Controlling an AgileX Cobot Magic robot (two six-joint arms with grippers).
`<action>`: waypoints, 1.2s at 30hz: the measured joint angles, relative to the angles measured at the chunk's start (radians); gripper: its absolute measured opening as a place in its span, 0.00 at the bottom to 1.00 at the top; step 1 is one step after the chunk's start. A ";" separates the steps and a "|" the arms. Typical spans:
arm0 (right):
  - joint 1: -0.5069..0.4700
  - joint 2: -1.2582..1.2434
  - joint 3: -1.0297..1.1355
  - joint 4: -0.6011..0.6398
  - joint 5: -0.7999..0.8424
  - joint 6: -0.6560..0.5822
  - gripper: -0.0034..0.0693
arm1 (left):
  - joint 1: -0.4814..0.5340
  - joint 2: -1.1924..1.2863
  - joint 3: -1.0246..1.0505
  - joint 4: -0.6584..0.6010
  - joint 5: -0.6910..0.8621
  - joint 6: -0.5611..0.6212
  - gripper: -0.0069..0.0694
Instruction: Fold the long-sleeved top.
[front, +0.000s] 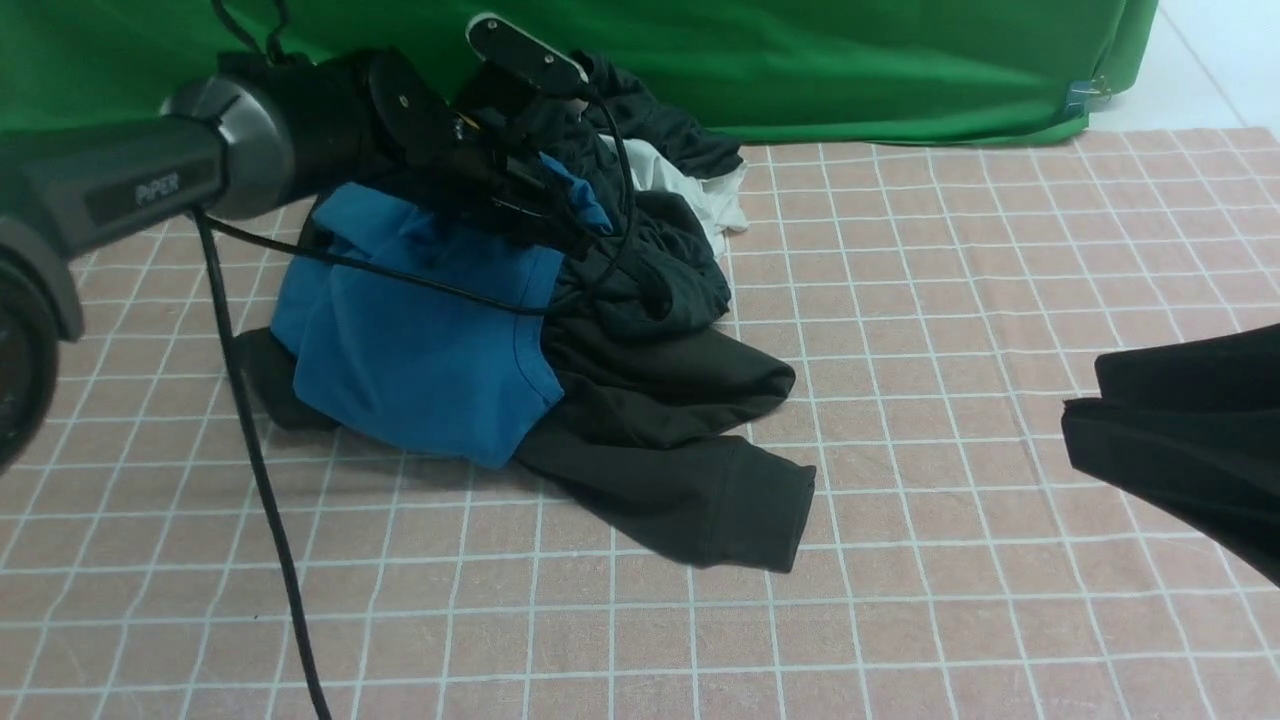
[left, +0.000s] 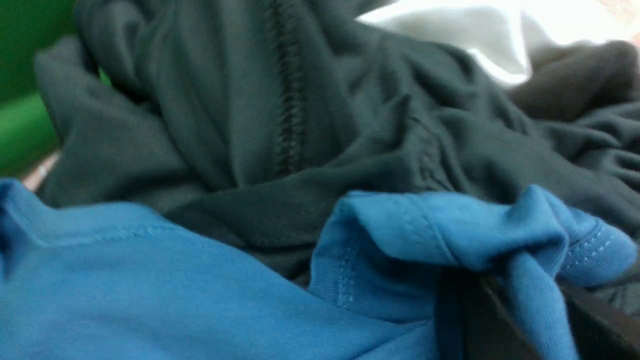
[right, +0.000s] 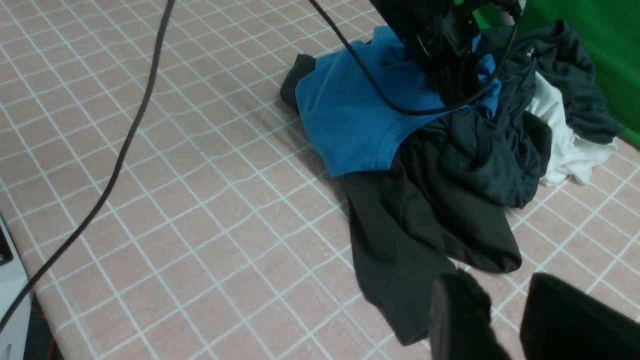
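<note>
One likely limp, light long-sleeved top (front: 680, 400), best taken at its free cuff (front: 750, 520), lies under the blue shirt (front: 420, 350) the left gripper (left: 530, 295) pinches, while the right gripper (right: 500, 322) waits parted, empty.

Here's the long-sleeved top (front: 660, 400): black-brown soft knit, crumpled and unfolded, low in the heap. Its body sits beneath and on the near side of the left gripper (front: 565, 235). One long sleeve runs out of the pile toward the right gripper (right: 500, 325). Its stitched cuff (front: 765, 515) lies flat, showing just beside one of that gripper's spread fingers; contact can't be told.
</note>
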 joint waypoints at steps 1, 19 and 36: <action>0.000 0.000 0.000 0.000 0.000 0.000 0.35 | 0.000 -0.030 0.001 0.013 0.015 0.001 0.20; 0.000 0.000 0.000 0.000 -0.044 -0.023 0.35 | 0.113 -0.573 -0.142 0.369 -0.026 -0.077 0.20; 0.000 0.000 0.000 -0.001 -0.033 -0.025 0.35 | 0.623 -0.545 -0.275 0.395 0.030 -0.287 0.20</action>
